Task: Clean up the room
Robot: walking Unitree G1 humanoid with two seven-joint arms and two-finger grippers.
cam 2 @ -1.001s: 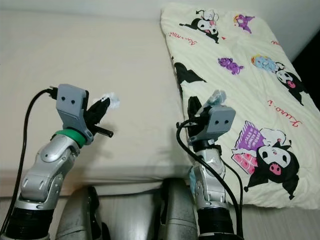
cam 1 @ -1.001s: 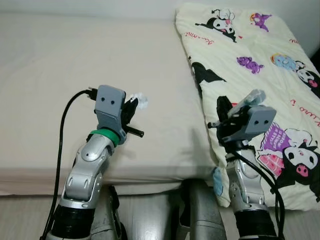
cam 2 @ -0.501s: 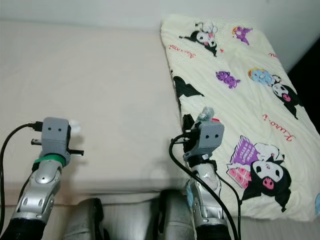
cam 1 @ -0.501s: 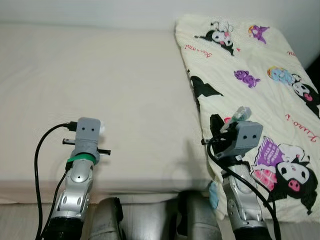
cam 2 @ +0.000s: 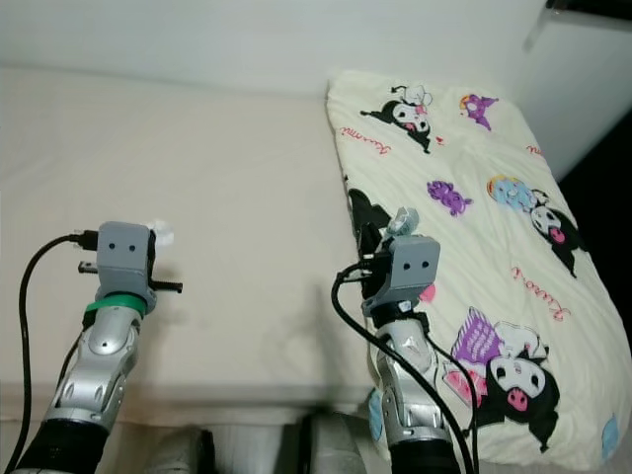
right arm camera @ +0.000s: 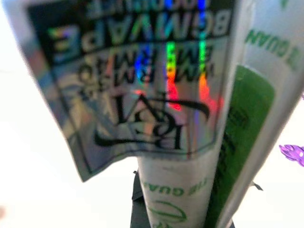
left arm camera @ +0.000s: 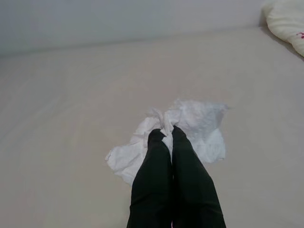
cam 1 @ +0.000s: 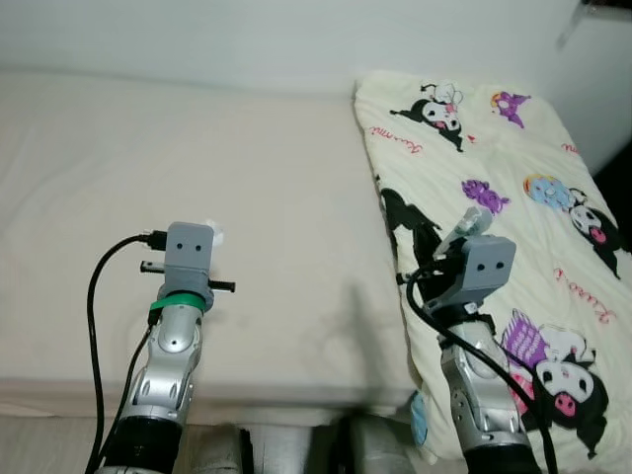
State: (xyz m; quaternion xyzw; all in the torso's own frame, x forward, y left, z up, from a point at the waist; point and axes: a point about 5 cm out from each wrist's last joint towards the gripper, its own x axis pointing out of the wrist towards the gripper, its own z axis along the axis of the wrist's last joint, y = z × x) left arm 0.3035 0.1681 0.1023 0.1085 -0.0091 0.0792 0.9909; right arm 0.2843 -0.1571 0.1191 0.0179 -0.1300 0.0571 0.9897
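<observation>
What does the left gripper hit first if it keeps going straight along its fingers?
Beyond the white tissue the left gripper already pinches, either the beige mattress or the pale wall. It's held above the mattress, but its tilt is unclear, so I can't tell whether it would meet the surface or pass over it.

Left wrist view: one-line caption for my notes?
Left gripper pinching a crumpled white tissue above the beige bed.

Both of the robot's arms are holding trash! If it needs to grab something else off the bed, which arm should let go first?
Hard to say, probably neither. The left gripper is shut on a tissue; the right gripper is shut on a wrapper. Both are full, so both loads likely need binning first.
</observation>
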